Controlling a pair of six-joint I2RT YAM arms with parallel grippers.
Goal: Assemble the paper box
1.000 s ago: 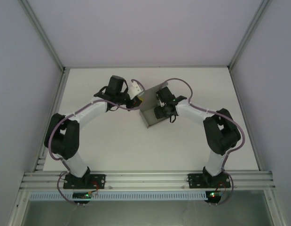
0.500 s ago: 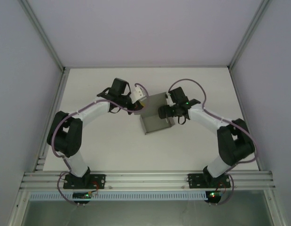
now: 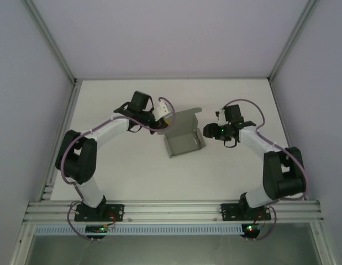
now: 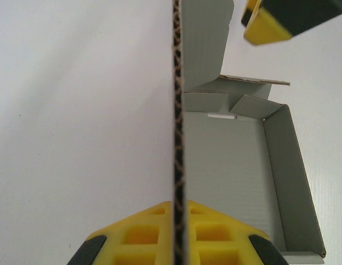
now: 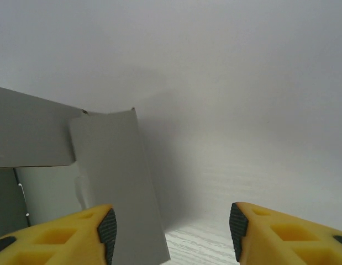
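Observation:
The paper box (image 3: 184,141) is a grey cardboard tray, partly folded, lying mid-table with one panel raised at its far side. My left gripper (image 3: 164,115) is shut on the raised panel, near its left end. In the left wrist view that panel shows edge-on (image 4: 178,110), pinched between my yellow fingers (image 4: 178,232), with the box's inside (image 4: 231,165) to the right. My right gripper (image 3: 208,131) stands open just right of the box, apart from it. In the right wrist view a grey flap (image 5: 112,182) stands ahead of my left fingertip (image 5: 104,232), and bare table shows between the fingers of the right gripper (image 5: 171,232).
White table (image 3: 132,171) with grey walls on three sides and an aluminium rail (image 3: 171,210) along the near edge. A yellow finger of the right gripper (image 4: 270,25) shows at the top right of the left wrist view.
My right gripper has let go of the box and pulled back to the right. The box has settled flatter on the table. My left gripper keeps its hold.

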